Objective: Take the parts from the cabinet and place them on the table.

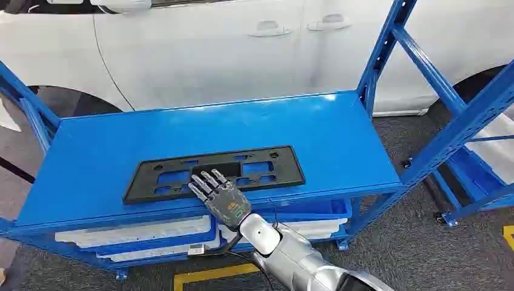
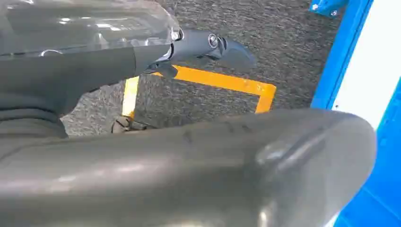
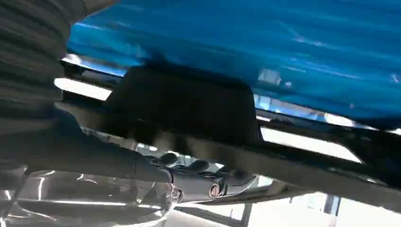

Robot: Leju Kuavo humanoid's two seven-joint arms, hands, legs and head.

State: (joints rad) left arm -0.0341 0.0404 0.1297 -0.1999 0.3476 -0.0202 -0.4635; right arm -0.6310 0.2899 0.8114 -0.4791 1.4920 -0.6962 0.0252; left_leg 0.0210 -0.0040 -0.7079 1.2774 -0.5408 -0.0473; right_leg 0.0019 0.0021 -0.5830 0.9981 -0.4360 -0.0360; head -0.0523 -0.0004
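Observation:
A flat black plastic frame part (image 1: pixel 254 167) with several cut-outs lies on the top of the blue cabinet shelf (image 1: pixel 339 130), near its front edge. My right hand (image 1: pixel 219 195) reaches in from below, and its spread fingers (image 1: pixel 205 182) rest on the near edge of the part at its middle; the thumb is hidden there. Close up in the right wrist view, the black part (image 3: pixel 189 101) lies against the blue shelf top (image 3: pixel 283 47), just beyond that hand (image 3: pixel 118 163). My left hand (image 2: pixel 198 47) hangs over the floor and holds nothing.
Blue uprights (image 1: pixel 388 42) rise at the shelf's right end, and a second blue rack (image 1: pixel 479 163) stands further right. White trays (image 1: pixel 139 233) sit on the lower shelf. A white car (image 1: pixel 212 48) is parked right behind the cabinet. Yellow tape (image 2: pixel 222 81) marks the grey carpet.

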